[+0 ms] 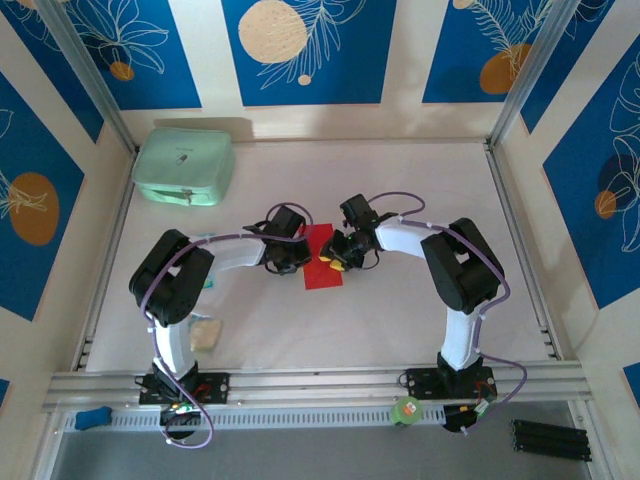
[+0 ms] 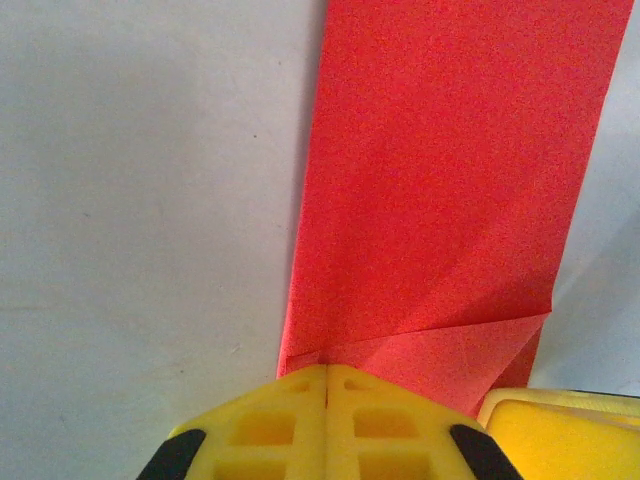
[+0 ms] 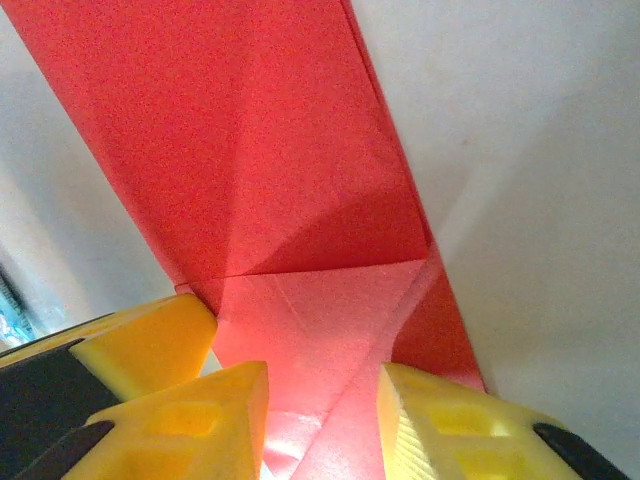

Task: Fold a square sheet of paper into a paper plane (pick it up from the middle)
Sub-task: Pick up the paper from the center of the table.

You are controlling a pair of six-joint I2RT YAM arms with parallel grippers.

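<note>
On the table (image 1: pixel 400 300) the mint-green case (image 1: pixel 184 165) sits far left, its mark too small to read. The red sheet of paper (image 1: pixel 324 258), folded to a strip, lies mid-table. My left gripper (image 2: pixel 327 372) presses fully closed at its folded corner; my right gripper (image 3: pixel 325 385) straddles the flap, jaws partly apart

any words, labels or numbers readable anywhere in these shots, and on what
No text can be read in these views.
mint-green case: any mark on it is too small to read.
red paper: plain, nothing printed.
blue wall panels: leaf and circle drawings, no words.
</note>
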